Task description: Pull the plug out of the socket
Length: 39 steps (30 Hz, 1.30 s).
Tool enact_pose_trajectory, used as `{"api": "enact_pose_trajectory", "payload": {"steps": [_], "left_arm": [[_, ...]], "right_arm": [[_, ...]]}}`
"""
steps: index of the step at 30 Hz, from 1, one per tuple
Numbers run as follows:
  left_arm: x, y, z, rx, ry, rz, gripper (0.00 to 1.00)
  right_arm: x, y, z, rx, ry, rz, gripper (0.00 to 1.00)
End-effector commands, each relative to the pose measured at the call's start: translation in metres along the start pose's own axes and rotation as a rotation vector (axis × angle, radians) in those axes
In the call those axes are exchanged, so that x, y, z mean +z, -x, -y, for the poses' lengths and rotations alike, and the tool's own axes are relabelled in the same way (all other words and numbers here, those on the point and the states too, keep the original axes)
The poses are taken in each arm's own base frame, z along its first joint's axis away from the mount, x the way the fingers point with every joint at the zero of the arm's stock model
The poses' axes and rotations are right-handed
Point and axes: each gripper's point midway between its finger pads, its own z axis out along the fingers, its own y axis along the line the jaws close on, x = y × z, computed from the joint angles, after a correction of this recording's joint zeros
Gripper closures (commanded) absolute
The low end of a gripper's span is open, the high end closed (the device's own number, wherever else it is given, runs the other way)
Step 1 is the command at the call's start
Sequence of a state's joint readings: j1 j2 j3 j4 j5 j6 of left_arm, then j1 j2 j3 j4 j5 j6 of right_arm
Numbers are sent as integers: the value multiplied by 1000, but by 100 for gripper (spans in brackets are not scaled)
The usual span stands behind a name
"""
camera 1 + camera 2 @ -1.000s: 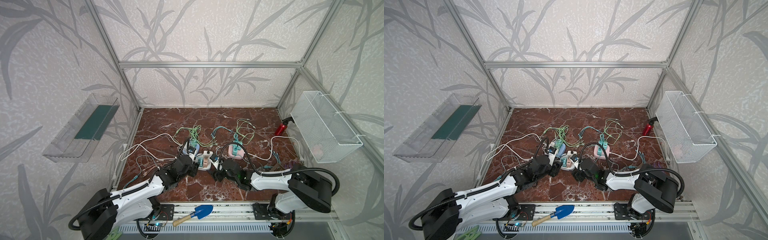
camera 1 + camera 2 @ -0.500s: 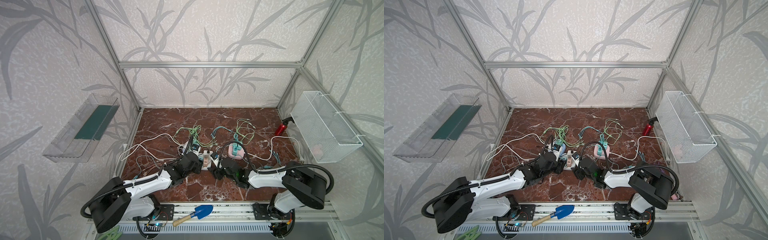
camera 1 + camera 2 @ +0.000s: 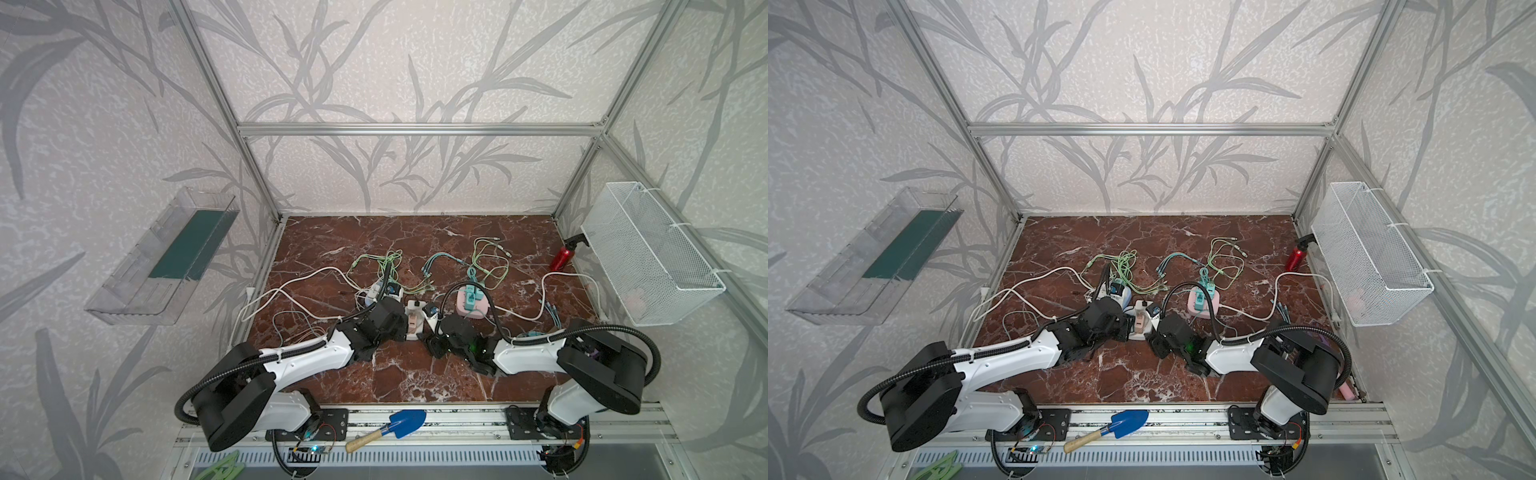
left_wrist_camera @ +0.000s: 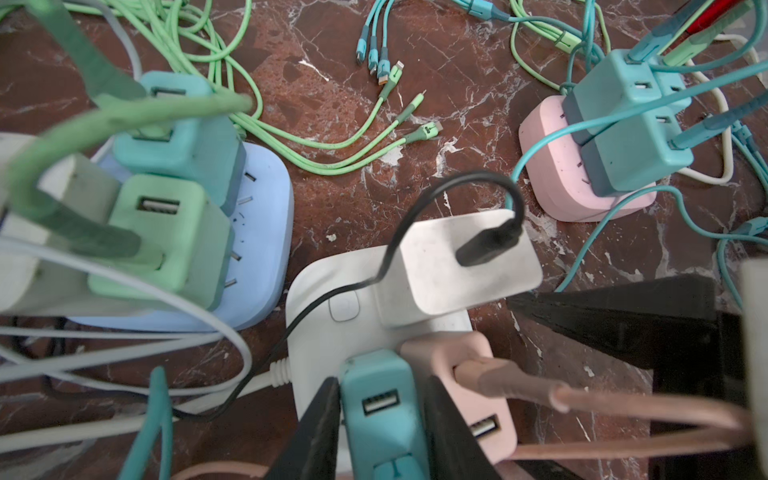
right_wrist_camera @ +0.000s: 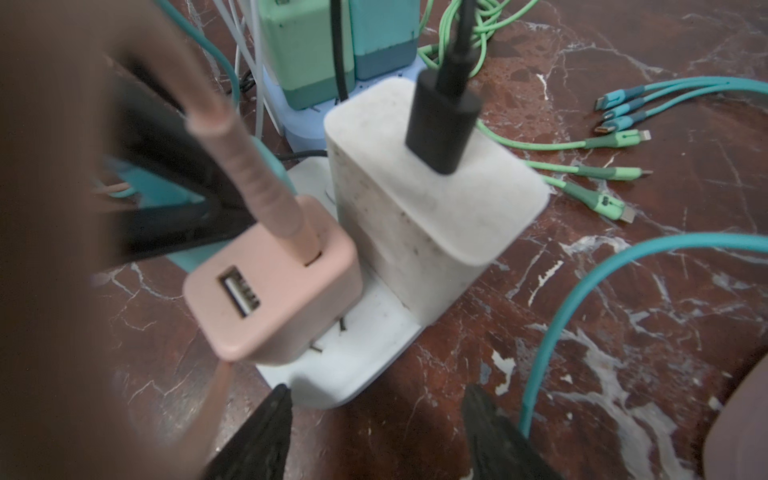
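Pinches the boxy, matte teal plug between the left gripper's black wedge fingers, touching both sides. Stands upright in the smooth white socket strip on veined red marble, just beside a rounded pink plug and a scuffed white cube charger carrying a black cable. Holds the right gripper partly spread and empty at the strip's end.

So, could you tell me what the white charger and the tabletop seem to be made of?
White charger: likely hard matte plastic; smooth rounded edges, grimy speckles.
Tabletop: looks like polished red-brown marble with white veins, possibly a printed imitation.
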<state>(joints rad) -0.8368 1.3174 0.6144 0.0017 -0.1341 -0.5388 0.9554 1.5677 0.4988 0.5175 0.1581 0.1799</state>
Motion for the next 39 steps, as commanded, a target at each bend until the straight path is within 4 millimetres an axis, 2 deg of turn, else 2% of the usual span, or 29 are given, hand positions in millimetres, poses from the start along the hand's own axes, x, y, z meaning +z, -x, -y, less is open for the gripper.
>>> {"api": "enact_pose_trajectory", "payload": {"steps": [1, 16, 27, 33, 39], "left_arm": [[-2, -5, -1, -77, 19, -40, 66], [-3, -15, 4, -114, 22, -132, 69], [-4, -19, 5, -96, 55, -181, 58], [-6, -19, 0, -104, 70, -163, 67], [-1, -17, 7, -108, 47, -163, 71]], "right_arm": [[1, 11, 6, 24, -34, 36, 35], [0, 11, 9, 38, -52, 31, 35], [1, 10, 6, 45, -35, 29, 33], [1, 12, 5, 47, -31, 31, 33], [2, 11, 6, 42, -39, 23, 33]]}}
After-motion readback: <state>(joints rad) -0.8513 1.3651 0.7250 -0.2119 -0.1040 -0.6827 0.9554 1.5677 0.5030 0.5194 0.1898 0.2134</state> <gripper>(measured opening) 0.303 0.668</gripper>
